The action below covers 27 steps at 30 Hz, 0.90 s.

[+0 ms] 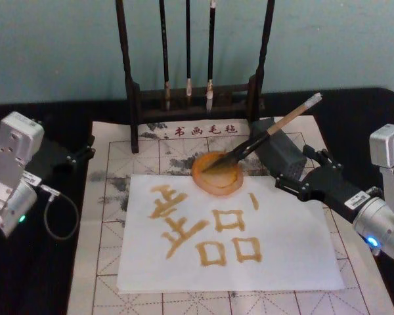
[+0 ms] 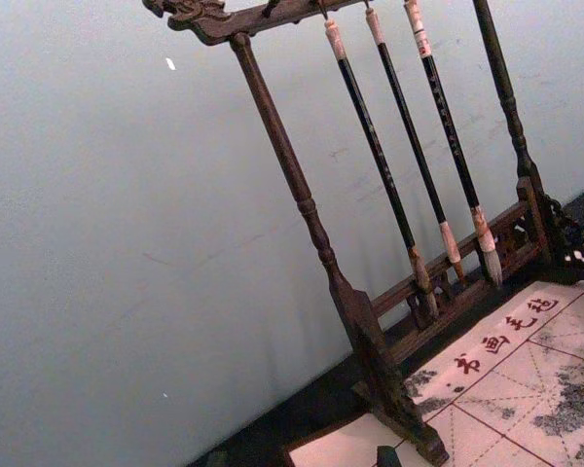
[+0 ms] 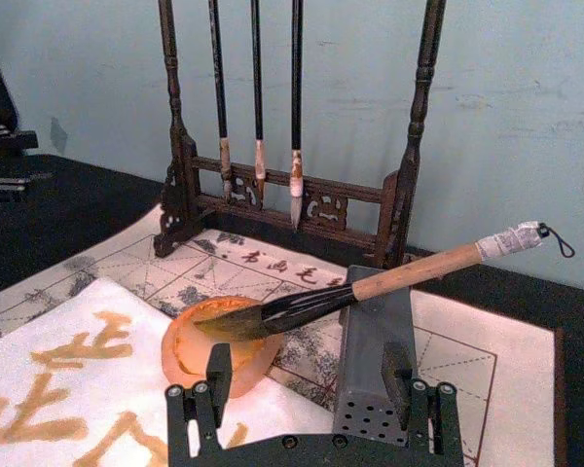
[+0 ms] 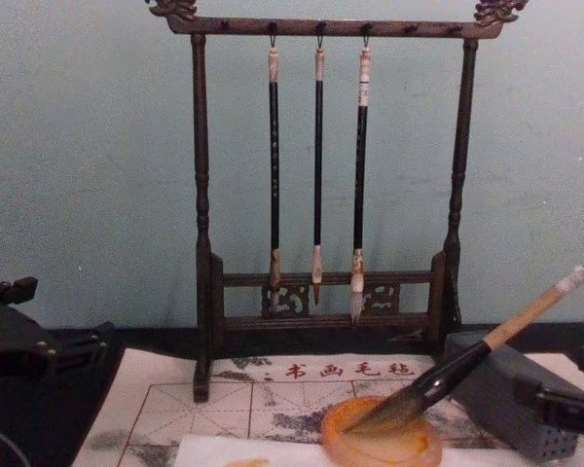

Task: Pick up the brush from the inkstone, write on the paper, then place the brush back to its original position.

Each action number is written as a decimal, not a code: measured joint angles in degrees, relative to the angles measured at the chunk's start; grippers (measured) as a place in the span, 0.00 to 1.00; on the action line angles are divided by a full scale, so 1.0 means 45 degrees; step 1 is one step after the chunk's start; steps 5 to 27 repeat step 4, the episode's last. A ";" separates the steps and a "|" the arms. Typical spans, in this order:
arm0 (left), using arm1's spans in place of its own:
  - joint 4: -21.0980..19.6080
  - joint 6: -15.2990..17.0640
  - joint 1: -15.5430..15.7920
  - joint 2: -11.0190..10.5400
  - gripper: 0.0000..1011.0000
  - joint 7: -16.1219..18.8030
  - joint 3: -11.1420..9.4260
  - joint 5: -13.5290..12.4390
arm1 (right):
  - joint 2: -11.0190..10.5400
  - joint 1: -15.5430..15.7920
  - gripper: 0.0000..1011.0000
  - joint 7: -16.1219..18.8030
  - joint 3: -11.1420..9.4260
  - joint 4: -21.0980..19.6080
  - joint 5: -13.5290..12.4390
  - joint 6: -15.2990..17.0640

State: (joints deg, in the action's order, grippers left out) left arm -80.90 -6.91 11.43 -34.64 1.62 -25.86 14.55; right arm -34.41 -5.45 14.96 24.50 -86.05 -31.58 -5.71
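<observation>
Tan-handled brush (image 1: 266, 134) slants with bristles down-left in the orange inkstone (image 1: 217, 174), cap up-right, propped on a grey block (image 3: 375, 331). Right pincer (image 3: 311, 389) gapes apart just near it; left pincer's state is hidden. Paper (image 1: 295, 249) lies nearer.

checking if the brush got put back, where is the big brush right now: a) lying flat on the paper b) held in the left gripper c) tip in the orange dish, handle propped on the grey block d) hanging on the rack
c: the big brush has its tip in the orange dish and its handle leaning on the grey block, with the right gripper open just short of it.
</observation>
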 joint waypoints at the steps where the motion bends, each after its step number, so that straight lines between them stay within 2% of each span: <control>1: 0.0000 0.0000 0.0000 0.0000 0.99 0.0000 -0.0001 0.0000 | 0.0000 0.0000 0.99 0.0000 0.0000 0.0000 0.0000 0.0000; 27: 0.0000 0.0000 0.0000 0.0000 0.99 0.0000 0.0000 0.0000 | 0.0000 0.0000 0.99 0.0001 0.0000 0.0000 0.0000 0.0000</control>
